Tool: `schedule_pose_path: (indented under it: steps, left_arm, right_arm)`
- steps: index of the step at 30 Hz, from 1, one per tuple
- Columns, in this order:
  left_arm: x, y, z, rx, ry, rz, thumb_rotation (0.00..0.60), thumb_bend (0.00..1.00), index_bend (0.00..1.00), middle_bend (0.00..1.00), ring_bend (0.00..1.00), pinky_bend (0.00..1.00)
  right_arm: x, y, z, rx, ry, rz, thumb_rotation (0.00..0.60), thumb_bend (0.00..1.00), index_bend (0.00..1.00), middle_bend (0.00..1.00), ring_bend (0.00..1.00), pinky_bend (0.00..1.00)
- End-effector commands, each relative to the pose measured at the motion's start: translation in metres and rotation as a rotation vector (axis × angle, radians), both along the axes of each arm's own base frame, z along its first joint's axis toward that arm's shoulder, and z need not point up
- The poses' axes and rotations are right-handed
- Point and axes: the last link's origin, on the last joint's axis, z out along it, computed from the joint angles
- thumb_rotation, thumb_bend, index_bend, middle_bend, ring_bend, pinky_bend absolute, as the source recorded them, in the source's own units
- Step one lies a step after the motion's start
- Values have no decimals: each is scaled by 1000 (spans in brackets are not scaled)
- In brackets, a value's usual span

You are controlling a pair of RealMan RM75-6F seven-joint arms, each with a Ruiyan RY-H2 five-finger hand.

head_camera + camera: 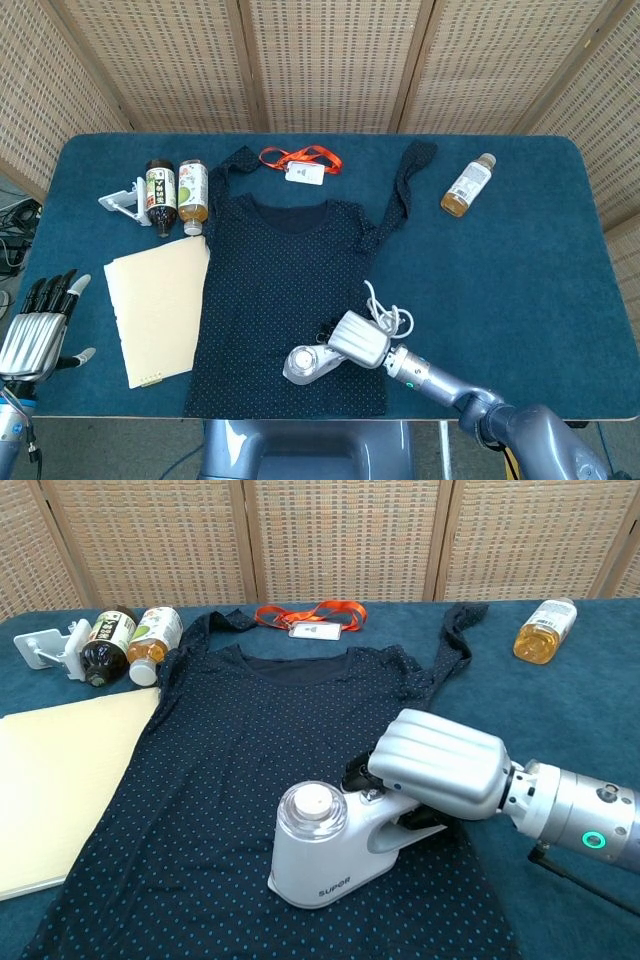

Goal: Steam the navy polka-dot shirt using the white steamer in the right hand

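One right hand [437,771] grips the white steamer [325,852] on the navy polka-dot shirt's [230,770] lower part; the left hand [36,325] hangs spread, holding nothing.

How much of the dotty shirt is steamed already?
The right hand already grips the white steamer, and the flat navy polka-dot shirt lies spread on the blue table. Right now the steamer sits on the shirt near its bottom hem. The pictures can't show which fabric is finished. The left hand holds nothing.
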Motion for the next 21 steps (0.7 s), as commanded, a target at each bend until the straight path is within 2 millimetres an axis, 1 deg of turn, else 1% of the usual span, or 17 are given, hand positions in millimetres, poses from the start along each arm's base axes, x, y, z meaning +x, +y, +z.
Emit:
schedule_pose_path:
  steps: [1,3,6,12,21]
  left_arm:
    - [0,0,1,2,-2,0,600,0,0,0,0,0]
    - [0,0,1,4,-2,-1,600,0,0,0,0,0]
    - [0,0,1,2,-2,-1,600,0,0,0,0,0]
    - [0,0,0,2,-2,-1,600,0,0,0,0,0]
    - [0,1,0,2,-1,6,600,0,0,0,0,0]
  right_arm:
    - [-3,-4,1,-14,11,-17,600,1000,781,654,718,1000]
    - [-6,-8,2,-29,19,-25,600,1000,781,655,718,1000]
    - [-9,-19,6,-71,28,-50,600,1000,782,655,718,1000]
    - [-15,-46,13,-156,37,-125,600,1000,783,656,718,1000]
    - [-23,-81,31,-273,57,-189,600,1000,782,656,718,1000]
